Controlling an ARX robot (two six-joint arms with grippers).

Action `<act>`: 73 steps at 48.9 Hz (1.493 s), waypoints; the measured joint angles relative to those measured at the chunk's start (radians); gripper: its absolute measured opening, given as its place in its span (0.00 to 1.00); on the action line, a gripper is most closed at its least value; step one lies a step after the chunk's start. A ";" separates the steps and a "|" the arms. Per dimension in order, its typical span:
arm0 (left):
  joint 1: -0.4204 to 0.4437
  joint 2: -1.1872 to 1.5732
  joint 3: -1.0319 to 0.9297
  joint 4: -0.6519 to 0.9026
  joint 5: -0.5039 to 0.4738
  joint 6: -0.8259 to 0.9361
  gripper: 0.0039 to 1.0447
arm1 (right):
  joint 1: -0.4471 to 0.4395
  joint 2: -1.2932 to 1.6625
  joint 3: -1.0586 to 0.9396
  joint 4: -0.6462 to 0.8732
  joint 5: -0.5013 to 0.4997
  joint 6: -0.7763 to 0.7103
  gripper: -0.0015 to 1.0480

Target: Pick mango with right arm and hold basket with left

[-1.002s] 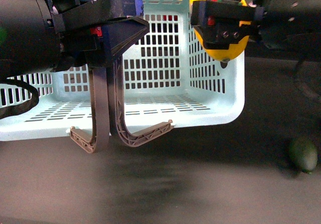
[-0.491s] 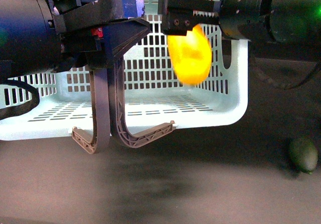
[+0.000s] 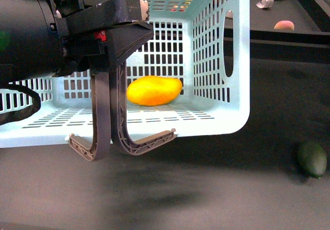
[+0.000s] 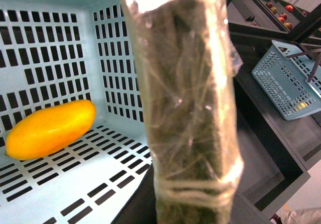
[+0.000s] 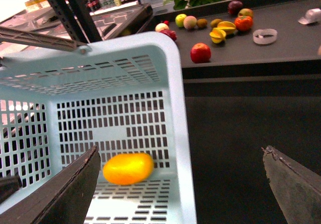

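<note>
Your mango [image 3: 153, 90] lies on its side on the floor of the basket [image 3: 237, 60], near its back wall. Your right hand [image 5: 183, 180] hangs spread and empty to the right of it, well apart. Your left hand [image 3: 114, 40] is clenched on the handles [image 3: 102, 114].

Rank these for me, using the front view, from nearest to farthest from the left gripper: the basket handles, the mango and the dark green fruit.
1. The basket handles: clamped in the left gripper, hanging just below it.
2. The mango: lying on the floor of the basket, a little to the right.
3. The dark green fruit: far right on the dark table, outside the basket.
</note>
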 joint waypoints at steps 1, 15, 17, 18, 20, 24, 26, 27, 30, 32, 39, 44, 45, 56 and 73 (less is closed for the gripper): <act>0.000 0.000 0.000 0.000 0.000 0.000 0.08 | -0.011 -0.035 -0.023 -0.014 -0.003 0.002 0.92; -0.002 0.000 0.000 0.000 0.001 0.000 0.08 | -0.096 -0.481 -0.211 -0.248 0.055 0.033 0.92; -0.002 0.000 0.000 0.000 0.002 0.001 0.08 | -0.097 -0.521 -0.229 -0.270 0.071 0.035 0.92; -0.002 0.000 0.000 0.000 0.002 0.000 0.08 | -0.097 -0.533 -0.235 -0.274 0.073 0.036 0.92; -0.002 0.000 0.000 0.000 0.002 0.000 0.08 | -0.098 -0.549 -0.238 -0.275 0.075 0.038 0.92; -0.002 0.000 0.000 0.000 0.002 0.000 0.08 | -0.098 -0.553 -0.238 -0.275 0.074 0.039 0.92; -0.002 0.000 0.000 0.000 0.002 0.000 0.08 | -0.098 -0.552 -0.238 -0.276 0.074 0.039 0.92; -0.002 0.000 0.000 0.000 0.002 0.000 0.08 | -0.098 -0.552 -0.238 -0.276 0.074 0.039 0.92; -0.002 0.000 0.000 0.000 0.001 0.000 0.08 | -0.098 -0.552 -0.238 -0.276 0.074 0.039 0.92; -0.002 0.000 0.000 0.000 0.001 0.000 0.08 | -0.096 -0.551 -0.241 -0.267 0.090 0.028 0.92; -0.002 0.000 0.000 0.000 0.001 0.001 0.08 | -0.106 -0.581 -0.304 -0.122 0.192 -0.165 0.69; -0.002 0.000 0.000 0.000 0.001 -0.001 0.08 | -0.135 -0.640 -0.323 -0.154 0.166 -0.234 0.51; -0.002 0.000 0.000 0.000 0.001 0.000 0.08 | -0.140 -0.651 -0.326 -0.162 0.163 -0.239 0.47; -0.002 0.000 0.000 0.000 0.001 -0.001 0.08 | -0.253 -0.730 -0.369 -0.188 0.044 -0.263 0.15; -0.002 0.000 0.000 0.000 0.001 0.001 0.08 | -0.267 -0.877 -0.373 -0.327 0.038 -0.270 0.02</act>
